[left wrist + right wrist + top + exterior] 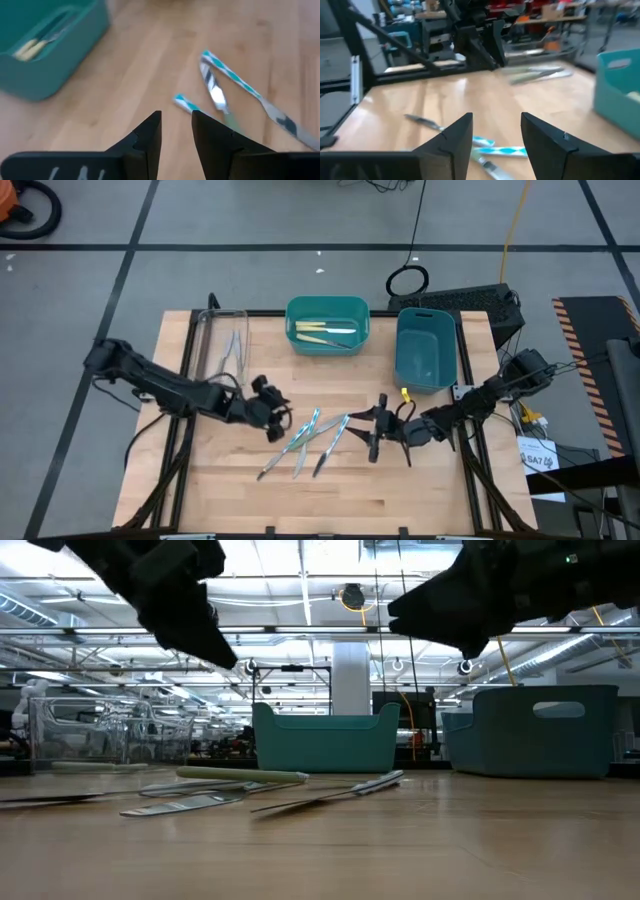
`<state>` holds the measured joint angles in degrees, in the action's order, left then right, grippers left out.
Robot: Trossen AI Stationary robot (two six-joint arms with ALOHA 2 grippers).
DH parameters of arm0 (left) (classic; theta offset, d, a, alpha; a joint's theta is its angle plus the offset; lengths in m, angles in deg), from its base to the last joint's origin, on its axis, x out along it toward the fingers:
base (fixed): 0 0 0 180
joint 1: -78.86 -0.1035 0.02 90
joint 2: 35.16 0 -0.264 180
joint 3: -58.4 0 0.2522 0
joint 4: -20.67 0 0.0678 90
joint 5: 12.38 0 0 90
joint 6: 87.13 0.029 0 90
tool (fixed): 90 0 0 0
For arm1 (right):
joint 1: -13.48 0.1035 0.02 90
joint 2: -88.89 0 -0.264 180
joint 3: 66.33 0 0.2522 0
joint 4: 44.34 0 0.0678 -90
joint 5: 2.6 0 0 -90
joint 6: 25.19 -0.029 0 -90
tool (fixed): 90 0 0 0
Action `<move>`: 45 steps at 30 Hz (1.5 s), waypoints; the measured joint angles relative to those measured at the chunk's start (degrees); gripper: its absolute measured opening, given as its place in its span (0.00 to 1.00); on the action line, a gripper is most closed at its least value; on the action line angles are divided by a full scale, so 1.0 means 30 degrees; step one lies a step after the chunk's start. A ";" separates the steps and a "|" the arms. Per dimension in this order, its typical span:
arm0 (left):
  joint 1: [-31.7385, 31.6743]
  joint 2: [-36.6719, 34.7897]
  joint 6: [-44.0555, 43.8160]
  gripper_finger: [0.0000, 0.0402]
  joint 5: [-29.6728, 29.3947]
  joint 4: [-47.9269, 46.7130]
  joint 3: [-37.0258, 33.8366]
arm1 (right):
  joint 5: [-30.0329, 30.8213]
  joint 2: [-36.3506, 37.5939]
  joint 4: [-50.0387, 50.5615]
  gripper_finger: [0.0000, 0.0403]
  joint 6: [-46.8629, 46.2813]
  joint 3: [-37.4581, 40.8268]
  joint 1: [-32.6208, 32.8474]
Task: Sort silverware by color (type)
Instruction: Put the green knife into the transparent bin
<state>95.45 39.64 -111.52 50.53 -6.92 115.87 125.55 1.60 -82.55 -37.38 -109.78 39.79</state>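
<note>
We judge we are between picks — both grippers hang empty over mid-bench. The left gripper, fingers narrowly parted, and the right gripper, partly open, flank the loose silverware; next calls for descending onto one handle. Farther back, yellow-handled pieces lie in the teal bin.

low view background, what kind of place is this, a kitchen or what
Probably a robotics lab or workshop, not a kitchen: exposed ceiling beams and strip lights, workbenches with equipment behind the wooden table, and a taped grey floor.

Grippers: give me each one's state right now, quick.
Left end effector: open, holding nothing, above the loose silverware.
Right end effector: open, holding nothing.
</note>
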 joint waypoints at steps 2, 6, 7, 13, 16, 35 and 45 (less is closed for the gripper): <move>0.0451 0.0819 0.0113 0.30 0.0007 0.0428 -0.0007 | -0.0851 0.0000 0.0403 0.40 -0.0403 0.0000 -0.0194; 0.1237 0.2264 -0.0139 0.35 0.0454 0.1399 -0.0017 | -0.1739 0.0000 0.1388 0.40 -0.1102 0.0000 -0.0459; 0.1456 0.2588 -0.0324 0.38 0.0456 0.1687 -0.0015 | -0.1786 0.0000 0.1657 0.40 -0.1280 0.0000 -0.0504; 0.2739 0.4271 -0.0032 0.54 0.0431 0.3830 0.0000 | -0.1811 0.0000 0.2248 0.40 -0.1434 0.0000 -0.0519; 0.3399 0.5366 0.0936 0.59 0.0339 0.5351 0.0000 | -0.1808 0.0000 0.2237 0.40 -0.1435 0.0000 -0.0519; 0.5586 1.0391 0.1163 0.62 -0.3340 0.2267 0.3369 | -0.1815 0.0000 0.2710 0.40 -0.1435 -0.0005 -0.0512; 0.6098 1.2453 -0.0743 0.62 -0.5405 -0.3184 0.6433 | -0.1812 -0.0007 0.2889 0.40 -0.1435 -0.0015 -0.0512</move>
<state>113.75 77.00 -113.75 34.31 -16.47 135.16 120.12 1.58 -73.88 -41.68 -109.82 38.25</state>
